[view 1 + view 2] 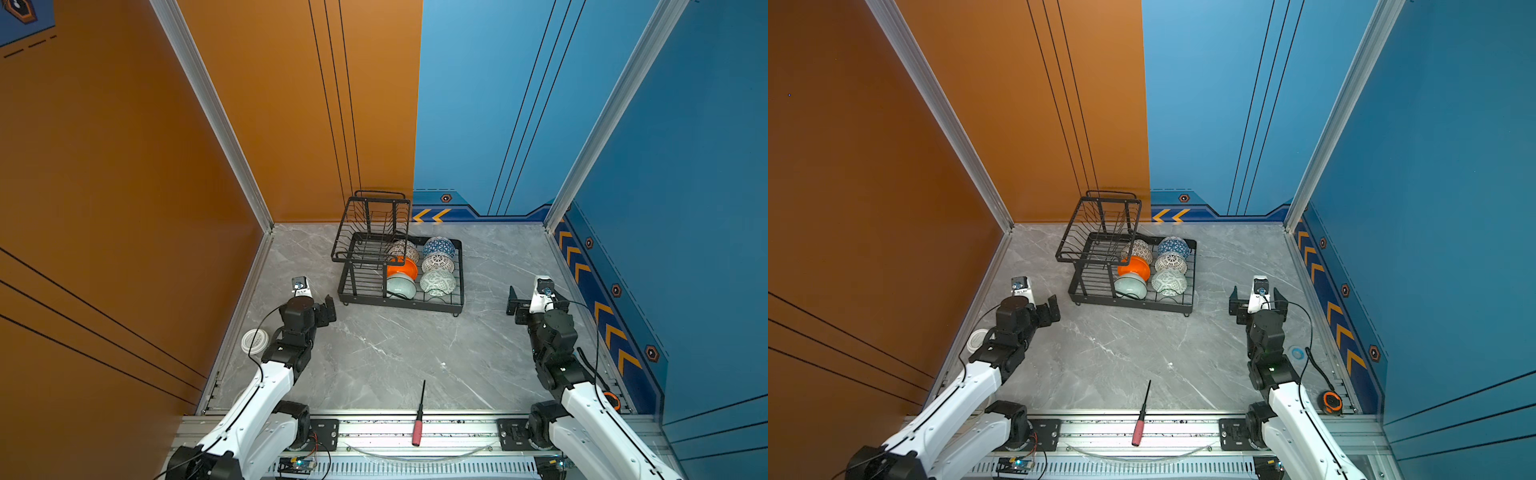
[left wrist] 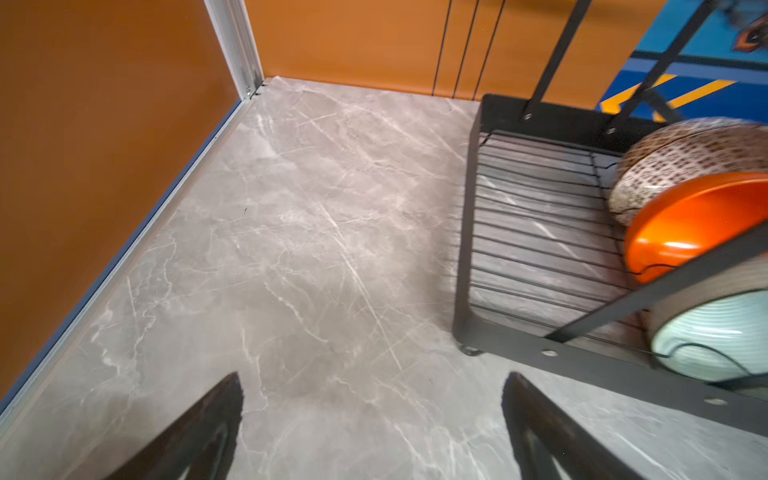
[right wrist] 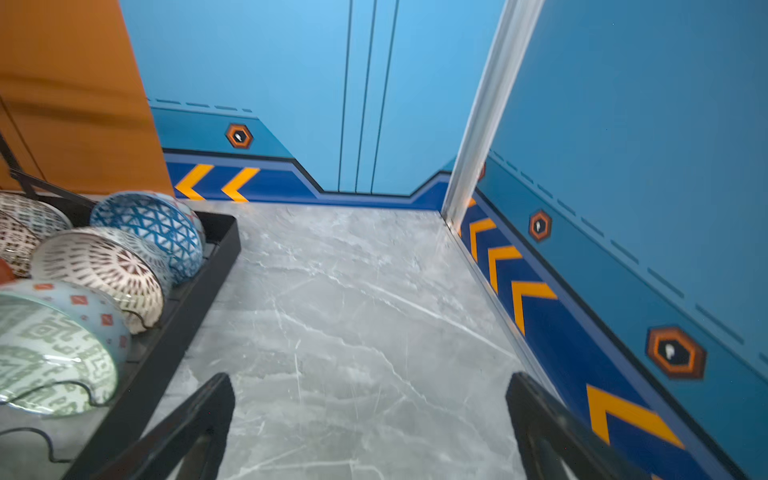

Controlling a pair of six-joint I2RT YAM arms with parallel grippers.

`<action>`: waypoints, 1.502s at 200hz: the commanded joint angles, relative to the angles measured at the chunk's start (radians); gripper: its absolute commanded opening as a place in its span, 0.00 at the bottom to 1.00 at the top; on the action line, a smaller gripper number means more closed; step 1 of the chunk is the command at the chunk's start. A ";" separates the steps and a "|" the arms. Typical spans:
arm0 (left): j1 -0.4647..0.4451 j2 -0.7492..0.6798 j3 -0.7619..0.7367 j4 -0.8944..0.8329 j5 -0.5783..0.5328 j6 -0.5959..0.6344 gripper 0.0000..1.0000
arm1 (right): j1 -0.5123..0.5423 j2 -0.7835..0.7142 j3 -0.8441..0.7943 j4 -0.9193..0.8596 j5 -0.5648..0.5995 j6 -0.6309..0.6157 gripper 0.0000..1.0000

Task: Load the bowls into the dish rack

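One red-handled screwdriver (image 1: 419, 415) lies nearest me, across the front edge of the table (image 1: 395, 353) and the rail (image 1: 374, 430). Farther in, my left claw (image 2: 372, 419) and right claw (image 3: 370, 419) are both spread wide and hold nothing, each over bare table to one side of the rack (image 1: 399, 306). All six bowls (image 1: 437, 281) stand on edge in two rows in its low tray, near the back wall.
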 commanded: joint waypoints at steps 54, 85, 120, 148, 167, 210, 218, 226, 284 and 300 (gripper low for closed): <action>0.119 0.309 -0.027 0.501 0.010 0.100 0.98 | -0.080 0.510 -0.038 0.484 -0.064 0.130 1.00; 0.156 0.461 -0.035 0.649 0.037 0.128 0.98 | -0.075 0.723 0.068 0.535 -0.048 0.096 1.00; 0.156 0.632 -0.042 0.829 0.122 0.176 0.98 | -0.080 0.834 0.075 0.600 -0.073 0.094 1.00; 0.149 0.633 -0.044 0.830 0.106 0.180 0.98 | -0.125 0.844 0.096 0.583 -0.160 0.120 1.00; 0.149 0.638 -0.048 0.849 0.105 0.185 0.98 | -0.122 0.840 0.099 0.572 -0.157 0.118 1.00; 0.141 0.641 -0.046 0.851 0.093 0.189 0.98 | -0.116 0.845 0.095 0.587 -0.143 0.114 1.00; 0.140 0.640 -0.045 0.851 0.090 0.191 0.98 | -0.115 0.845 0.095 0.588 -0.143 0.113 1.00; 0.139 0.639 -0.048 0.851 0.092 0.193 0.98 | -0.115 0.846 0.094 0.589 -0.141 0.114 1.00; 0.132 0.642 -0.042 0.848 0.091 0.203 0.98 | -0.109 0.846 0.092 0.593 -0.132 0.110 1.00; 0.132 0.642 -0.042 0.847 0.091 0.203 0.98 | -0.111 0.845 0.092 0.593 -0.134 0.110 1.00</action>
